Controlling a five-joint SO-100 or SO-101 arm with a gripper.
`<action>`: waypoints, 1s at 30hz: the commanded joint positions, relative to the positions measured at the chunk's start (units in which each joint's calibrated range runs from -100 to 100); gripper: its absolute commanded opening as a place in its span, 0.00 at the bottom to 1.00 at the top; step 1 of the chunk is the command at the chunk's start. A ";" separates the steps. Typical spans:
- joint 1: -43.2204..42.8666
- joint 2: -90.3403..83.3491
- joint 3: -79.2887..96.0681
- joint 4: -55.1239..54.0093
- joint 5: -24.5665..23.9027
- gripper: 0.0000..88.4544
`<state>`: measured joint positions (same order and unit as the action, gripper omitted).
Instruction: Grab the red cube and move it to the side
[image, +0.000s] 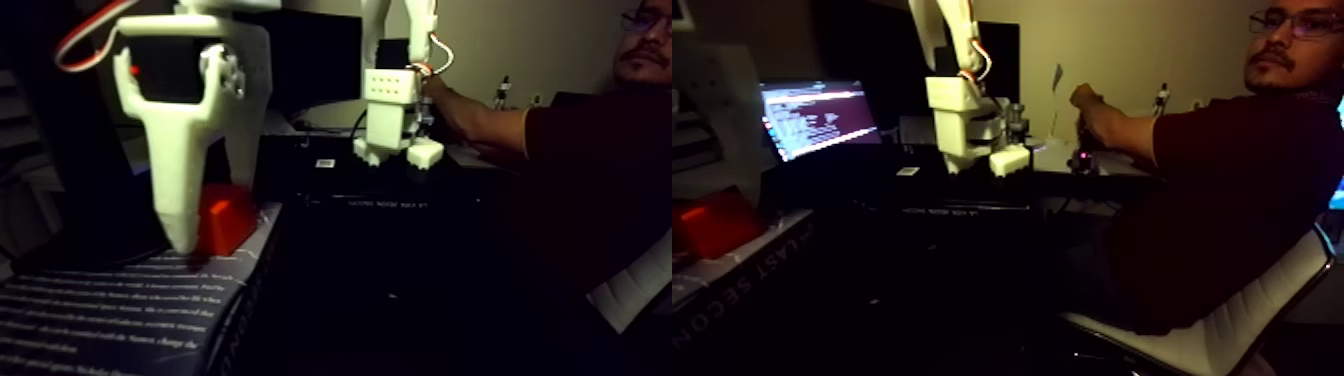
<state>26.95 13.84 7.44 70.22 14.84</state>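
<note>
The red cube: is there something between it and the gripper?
Nothing visible stands between them. In the left half of the fixed view the gripper is down at the red cube, one white finger in front of it, on a book. Whether the fingers touch the cube cannot be told.

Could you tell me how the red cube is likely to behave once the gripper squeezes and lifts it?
The red cube looks solid with flat faces and sharp edges, so it should stay stiff and not roll. Its matte surface probably grips well. Resting flat on the book with the gripper against it, it seems unlikely to tip.
</note>
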 joint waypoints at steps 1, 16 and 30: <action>0.03 -1.07 -1.14 -0.54 0.29 0.37; 0.28 -8.97 3.76 3.09 6.23 0.38; -11.88 -37.54 16.01 10.95 6.23 0.37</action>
<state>19.46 -15.78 22.60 80.01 22.39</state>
